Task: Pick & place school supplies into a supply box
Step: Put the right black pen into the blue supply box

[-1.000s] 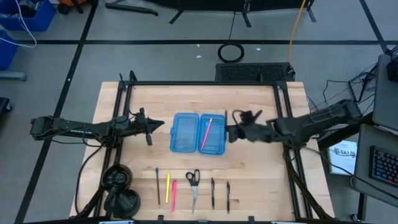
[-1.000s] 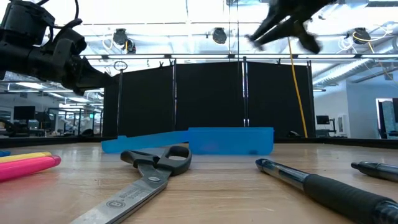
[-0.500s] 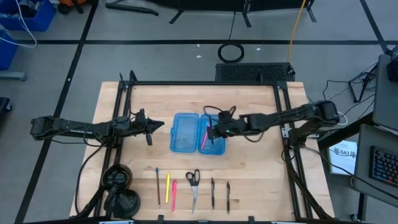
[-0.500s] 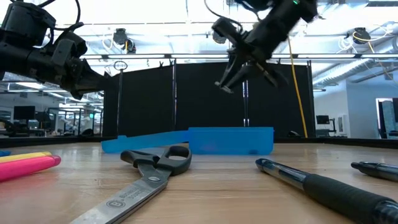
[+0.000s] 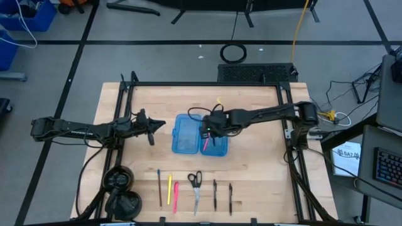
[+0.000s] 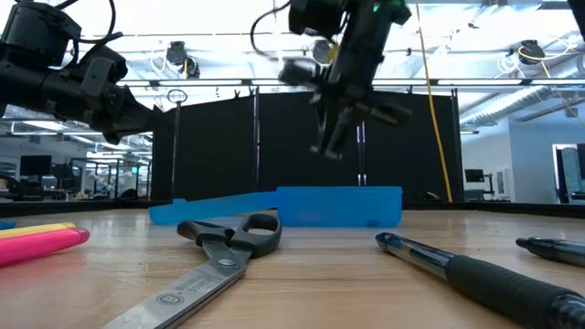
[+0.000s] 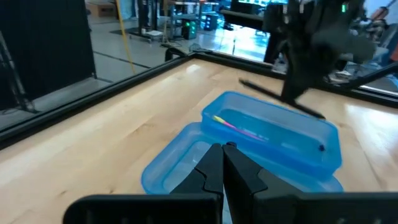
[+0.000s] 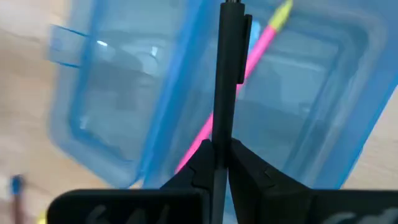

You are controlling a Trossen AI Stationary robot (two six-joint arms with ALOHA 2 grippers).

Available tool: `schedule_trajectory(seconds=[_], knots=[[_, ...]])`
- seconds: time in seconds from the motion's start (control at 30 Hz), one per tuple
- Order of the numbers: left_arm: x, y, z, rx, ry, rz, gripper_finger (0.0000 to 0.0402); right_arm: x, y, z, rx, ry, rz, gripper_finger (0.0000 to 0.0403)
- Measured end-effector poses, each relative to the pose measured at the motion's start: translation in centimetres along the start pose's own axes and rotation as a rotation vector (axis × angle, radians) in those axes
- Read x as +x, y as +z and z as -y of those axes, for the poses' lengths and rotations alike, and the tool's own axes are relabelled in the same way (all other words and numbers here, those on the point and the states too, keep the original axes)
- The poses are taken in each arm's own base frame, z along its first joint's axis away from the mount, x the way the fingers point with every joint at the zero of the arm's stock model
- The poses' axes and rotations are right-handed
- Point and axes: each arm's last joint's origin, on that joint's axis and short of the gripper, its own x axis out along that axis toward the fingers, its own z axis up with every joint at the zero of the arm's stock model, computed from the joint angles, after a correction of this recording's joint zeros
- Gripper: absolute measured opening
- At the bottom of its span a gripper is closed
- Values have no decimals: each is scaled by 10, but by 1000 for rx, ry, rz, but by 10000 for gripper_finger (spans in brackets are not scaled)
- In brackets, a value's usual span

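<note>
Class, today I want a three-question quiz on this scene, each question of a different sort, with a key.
1. True or false: the pink pen lies in the half of the blue case nearer the left arm.
2. Pick one: the right gripper, above the case, has its jaws shut on A) scissors, B) a black pen, C) nothing.
3. Short answer: is the left gripper, waiting beside the case, open or shut?

Key: 1 false, it lies in the half nearer the right arm; 2 B; 3 shut.
</note>
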Motion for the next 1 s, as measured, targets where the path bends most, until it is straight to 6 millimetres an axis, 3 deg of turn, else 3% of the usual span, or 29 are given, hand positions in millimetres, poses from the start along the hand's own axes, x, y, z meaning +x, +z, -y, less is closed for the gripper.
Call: schedule_trajectory(seconds=[0.37,1.0], knots=[[0,0,0,5,17,2,8,43,13,1,32,-23,-40,17],[0,0,-1,4,34,5,8,54,17,20,64,-110,-52,17]])
